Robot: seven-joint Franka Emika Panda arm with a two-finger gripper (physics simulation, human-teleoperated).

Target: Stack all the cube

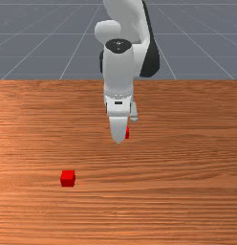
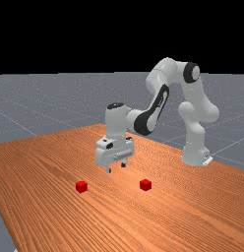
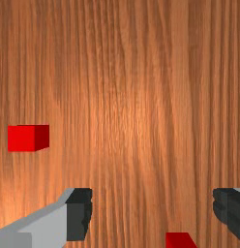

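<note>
"Far view: the white and grey Panda arm (image 2: 167,74) reaches toward that view's left. Its two-finger gripper (image 2: 116,168) hangs above the table of orange-brown wood (image 2: 40,162), fingertips down. Cubes?"

"Two logged, both resting on the wood, well apart. First red cube (image 2: 81,186) lies to the far view's left of the gripper, second red cube (image 2: 145,185) to its right, on the side of the arm's base."

"Front view, for cross-check?"

"First red cube sits at the front view's left, nearer the camera than the second, with its top and front faces exposed. Second red cube is partly hidden behind the gripper; a strip of it shows just to the front view's right of the fingertip."

"State of the hand?"

"Wide. Wrist view has the gripper (image 3: 152,213) with its dark fingertips well apart and bare wood visible between them. Second red cube lies lower down, seen through the gap and nearer one finger; only part of it is in frame. First red cube lies outside the gap, beyond the other finger."

"Contact?"

"Fingertips are above the tabletop, both cubes apart from them."
</note>
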